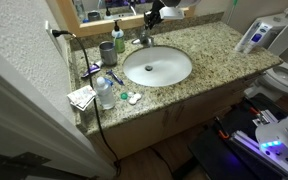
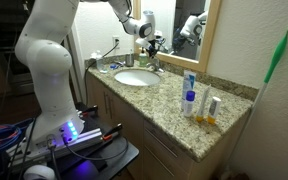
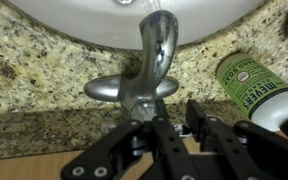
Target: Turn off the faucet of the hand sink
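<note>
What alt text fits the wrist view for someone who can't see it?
A small silvery chrome faucet fills the centre, its spout reaching toward the white porcelain hand sink at top. The black gripper sits just below its base, over speckled beige-brown granite, with a green-labelled bottle at right.

Glossy white rounded arm (image 2: 44, 55), black metal-linked gripper (image 3: 177, 120).

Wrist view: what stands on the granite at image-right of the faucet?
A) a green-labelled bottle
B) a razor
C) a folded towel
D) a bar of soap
A: a green-labelled soap bottle stands on the granite countertop just image-right of the chrome faucet.
</note>
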You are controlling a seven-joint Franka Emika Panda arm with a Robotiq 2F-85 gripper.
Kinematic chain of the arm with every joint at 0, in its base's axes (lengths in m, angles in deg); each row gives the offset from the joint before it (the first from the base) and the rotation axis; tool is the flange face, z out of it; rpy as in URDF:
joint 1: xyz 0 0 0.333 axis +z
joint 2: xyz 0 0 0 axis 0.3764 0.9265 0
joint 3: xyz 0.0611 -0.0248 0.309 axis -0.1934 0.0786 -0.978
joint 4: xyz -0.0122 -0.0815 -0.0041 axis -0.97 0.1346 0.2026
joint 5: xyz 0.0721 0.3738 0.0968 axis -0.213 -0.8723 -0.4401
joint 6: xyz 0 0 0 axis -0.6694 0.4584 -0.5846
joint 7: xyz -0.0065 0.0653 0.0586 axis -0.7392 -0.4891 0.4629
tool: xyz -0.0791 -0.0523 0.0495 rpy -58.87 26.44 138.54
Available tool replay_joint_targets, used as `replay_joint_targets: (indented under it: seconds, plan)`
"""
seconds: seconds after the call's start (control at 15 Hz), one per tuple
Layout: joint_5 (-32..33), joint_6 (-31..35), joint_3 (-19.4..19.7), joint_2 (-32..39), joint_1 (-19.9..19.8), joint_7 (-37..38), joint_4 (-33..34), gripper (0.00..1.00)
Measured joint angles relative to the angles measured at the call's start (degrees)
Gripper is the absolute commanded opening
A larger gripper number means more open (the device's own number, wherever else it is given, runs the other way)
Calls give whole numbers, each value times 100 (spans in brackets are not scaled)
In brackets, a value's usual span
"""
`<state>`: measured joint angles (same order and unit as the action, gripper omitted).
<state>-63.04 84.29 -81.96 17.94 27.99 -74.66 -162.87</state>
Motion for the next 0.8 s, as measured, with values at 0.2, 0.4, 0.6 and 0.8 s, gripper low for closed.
replay_joint_targets:
  seconds: [0.2, 0.4, 0.6, 0.8]
  plan:
    - [34, -82, 10, -8, 26, 11, -2, 0]
    - [96, -242, 73, -44, 22, 49, 0, 33]
    - [101, -339, 108, -120, 12, 54, 0, 55]
    - [97, -374, 107, -162, 2, 54, -1, 75]
